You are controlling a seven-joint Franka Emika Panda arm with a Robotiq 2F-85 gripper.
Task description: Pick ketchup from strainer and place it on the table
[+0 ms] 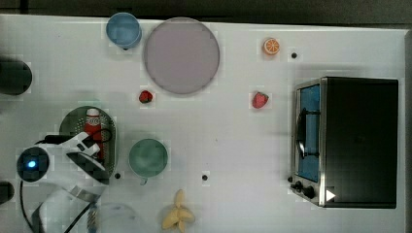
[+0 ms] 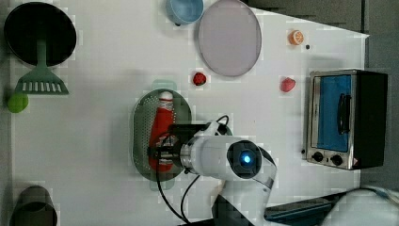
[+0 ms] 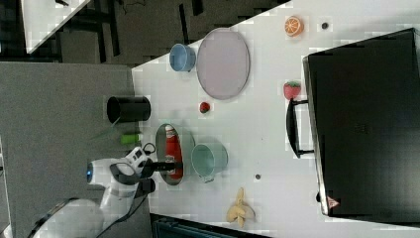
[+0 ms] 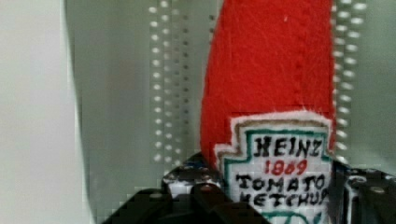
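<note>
Ketchup lies lengthwise in the strainer, near the worktop edge beside the arm's base. Gripper straddles the label end, fingers either side, apparently clamped on it for lifting.

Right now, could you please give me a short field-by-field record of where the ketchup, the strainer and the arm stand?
ketchup: lying in the strainer, white cap toward the left view's top
strainer: on the table, beside the green cup
end effector: down in the strainer, one finger on each side of the ketchup's label
grasp: the bottle is clamped
table: bare white area between green cup and toaster oven
green cup: upright, empty
toaster oven: at the top view's right
</note>
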